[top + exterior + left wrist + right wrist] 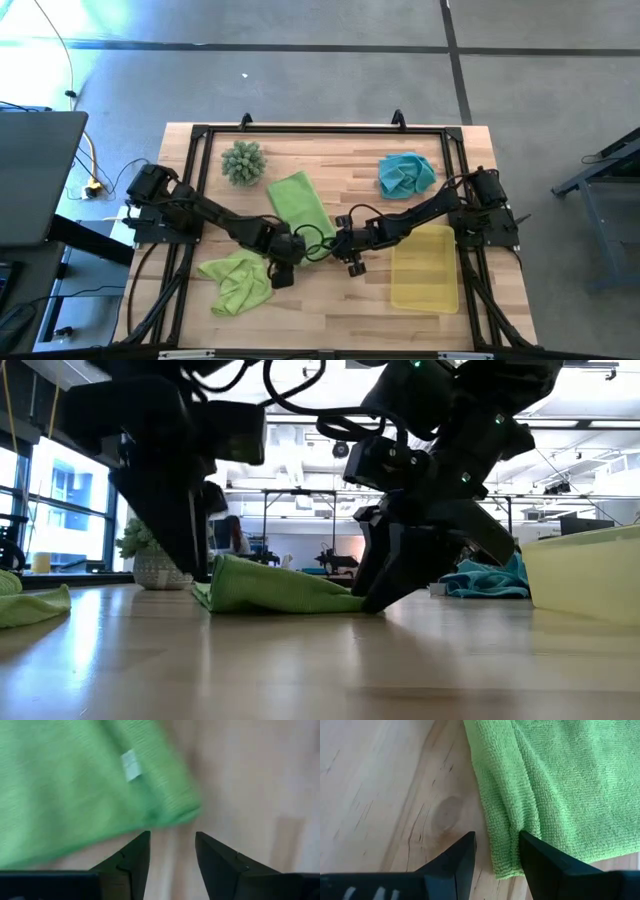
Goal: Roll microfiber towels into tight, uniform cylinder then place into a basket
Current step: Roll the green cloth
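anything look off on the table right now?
Nothing spilled or damaged. Untidy bits: one lime green towel lies crumpled at the front left, the teal towel is bunched at the back right, and the yellow basket is empty. The middle green towel lies flat, unrolled, askew to the table edges.
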Controlling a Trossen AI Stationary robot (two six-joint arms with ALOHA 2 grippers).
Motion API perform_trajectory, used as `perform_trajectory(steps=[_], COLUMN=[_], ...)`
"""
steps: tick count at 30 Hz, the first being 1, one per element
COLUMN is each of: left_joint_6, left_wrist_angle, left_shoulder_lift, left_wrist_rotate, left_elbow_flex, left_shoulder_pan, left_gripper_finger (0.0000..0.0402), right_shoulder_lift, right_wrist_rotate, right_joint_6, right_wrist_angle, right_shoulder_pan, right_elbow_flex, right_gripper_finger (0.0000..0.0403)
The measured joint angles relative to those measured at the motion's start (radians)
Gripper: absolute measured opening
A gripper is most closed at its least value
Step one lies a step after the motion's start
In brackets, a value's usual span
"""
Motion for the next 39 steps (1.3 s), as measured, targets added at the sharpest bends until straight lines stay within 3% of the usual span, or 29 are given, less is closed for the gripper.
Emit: perform_trajectory(steps=[3, 8, 12, 20, 25, 39], left_joint_6=[-0.006, 0.016, 0.034, 0.066, 0.048, 0.071], left_wrist_angle=[-0.184, -0.217, -0.161, -0.028, 0.052, 0.018], left_shoulder_lift=[-0.001, -0.001, -0.001, 0.038, 0.086, 0.173], left_wrist_rotate=[-0.061, -0.098, -0.115, -0.31, -0.305, -0.433], left_elbow_flex=[0.077, 0.135, 0.151, 0.146, 0.146, 0.146], left_shoulder_pan=[-0.003, -0.046, -0.103, -0.182, -0.185, -0.183], left_gripper_finger=[0.0144, 0.0138, 0.0133, 0.0131, 0.0142, 0.0177], right_shoulder_lift=[0.0, 0.0, 0.0, 0.001, 0.001, 0.001], right_wrist_rotate=[0.003, 0.003, 0.003, 0.003, 0.003, 0.001], right_joint_6=[0.0, 0.015, 0.044, 0.045, 0.045, 0.045], right_wrist_angle=[0.0, 0.001, 0.001, 0.017, 0.021, 0.034], right_shoulder_pan=[0.002, 0.002, 0.002, 0.002, 0.002, 0.001], right_elbow_flex=[0.0, -0.001, -0.001, -0.003, -0.003, -0.003], right_gripper_finger=[0.0144, 0.0144, 0.0144, 0.0144, 0.0144, 0.0144])
